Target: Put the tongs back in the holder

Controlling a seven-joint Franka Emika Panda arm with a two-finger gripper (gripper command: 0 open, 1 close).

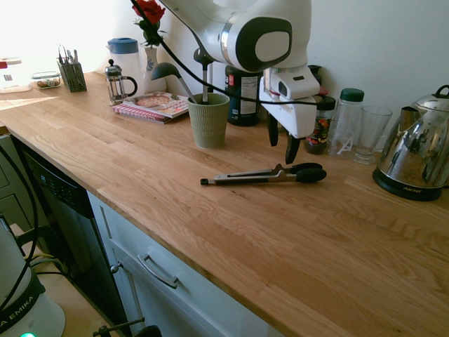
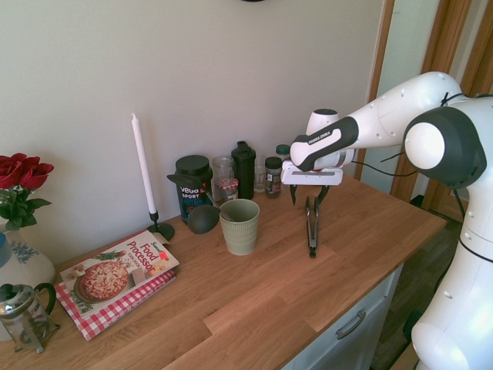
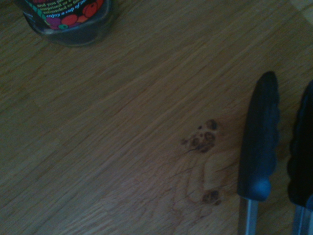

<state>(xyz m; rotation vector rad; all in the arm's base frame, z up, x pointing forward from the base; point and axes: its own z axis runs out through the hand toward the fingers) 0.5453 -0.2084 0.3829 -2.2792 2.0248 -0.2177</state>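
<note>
Tongs (image 1: pixel 263 175) lie flat on your table (image 1: pixel 295 239), near the green holder (image 1: pixel 209 120); your fingers (image 1: pixel 292 149) hang open above their black tips, gripping nothing.

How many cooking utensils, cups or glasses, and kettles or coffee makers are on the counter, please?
Cooking utensils: 3, the tongs, the ladle and another black utensil in the holder.
Cups or glasses: 2, the green holder and the clear glass.
Kettles or coffee makers: 2, the steel kettle and the French press.
Total: 7
</note>
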